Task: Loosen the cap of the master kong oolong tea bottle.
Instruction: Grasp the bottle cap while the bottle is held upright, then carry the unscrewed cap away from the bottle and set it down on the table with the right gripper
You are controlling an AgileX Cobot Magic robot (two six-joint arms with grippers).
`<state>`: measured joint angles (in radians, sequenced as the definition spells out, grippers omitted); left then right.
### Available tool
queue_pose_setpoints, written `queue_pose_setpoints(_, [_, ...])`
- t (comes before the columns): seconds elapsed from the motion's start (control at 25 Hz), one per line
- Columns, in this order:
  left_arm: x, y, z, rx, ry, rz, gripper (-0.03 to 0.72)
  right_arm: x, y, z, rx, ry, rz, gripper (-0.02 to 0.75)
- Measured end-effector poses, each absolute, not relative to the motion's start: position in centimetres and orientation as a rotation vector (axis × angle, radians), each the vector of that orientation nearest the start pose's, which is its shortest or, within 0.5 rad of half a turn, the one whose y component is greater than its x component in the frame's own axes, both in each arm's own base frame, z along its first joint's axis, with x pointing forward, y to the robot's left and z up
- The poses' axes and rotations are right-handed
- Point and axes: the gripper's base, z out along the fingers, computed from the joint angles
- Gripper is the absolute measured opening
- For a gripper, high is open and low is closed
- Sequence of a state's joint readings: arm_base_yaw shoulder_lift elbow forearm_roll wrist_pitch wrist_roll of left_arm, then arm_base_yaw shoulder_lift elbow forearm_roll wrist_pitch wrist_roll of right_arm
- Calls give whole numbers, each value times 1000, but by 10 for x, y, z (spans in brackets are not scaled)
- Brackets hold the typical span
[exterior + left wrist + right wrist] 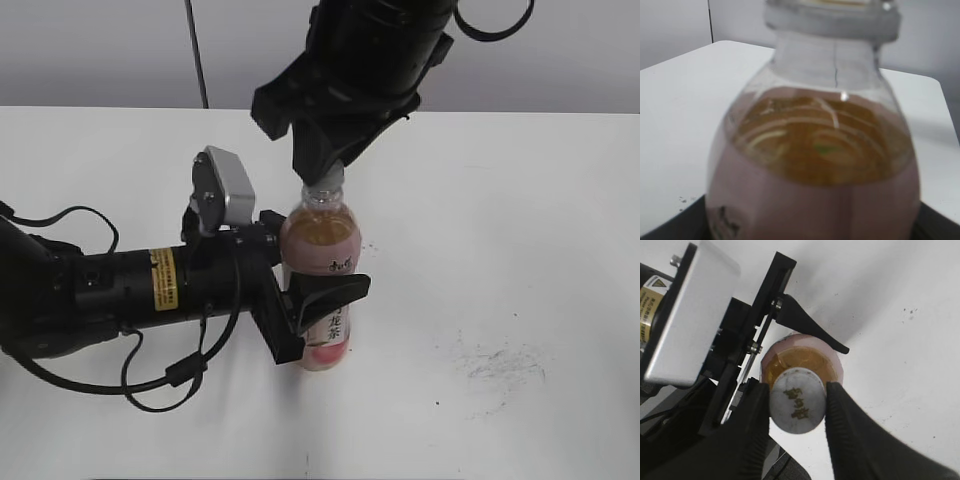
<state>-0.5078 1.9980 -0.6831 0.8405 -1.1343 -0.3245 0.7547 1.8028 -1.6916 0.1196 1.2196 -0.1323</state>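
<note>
- Cap [796, 399] of the master kong oolong tea bottle [322, 268] sits pinched between the right gripper [797, 402] fingers, one on each side.
- Left gripper [312, 300] clamps the labelled body of the bottle from the side.
- Bottle stands upright on the white desk [520, 250].

plain white table [520, 200] with the master kong oolong tea bottle [322, 262] standing upright on it, clamped in the left gripper [315, 305], plus some grey scuff marks [505, 365] off to that gripper's right
</note>
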Motion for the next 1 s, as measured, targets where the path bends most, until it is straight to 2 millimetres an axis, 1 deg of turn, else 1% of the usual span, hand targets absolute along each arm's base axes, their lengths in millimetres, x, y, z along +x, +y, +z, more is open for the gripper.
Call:
queue_pose_setpoints(0.4, [252,-210,117,1047,1550,-952,424,269,266,328,-1198,2559,299,261])
queue_pose_setpoints(0.56, [252,-210,117,1047,1550,-952,424,265,258,343,-1182,2521,276,261])
queue_pose_setpoints(0.76, [252,-210,117,1045,1552,-951,424,259,246,359,-1112,2494,215,261])
queue_pose_setpoints(0.8, [252,-210,117,1045,1552,-951,424,258,243,359,-1100,2500,198,261])
queue_pose_setpoints(0.92, [252,-210,117,1045,1552,-951,424,255,232,348,-1082,2538,106,262])
queue_pose_setpoints(1.0, [252,-210,117,1045,1552,-951,424,253,222,335,-1056,2590,57,262])
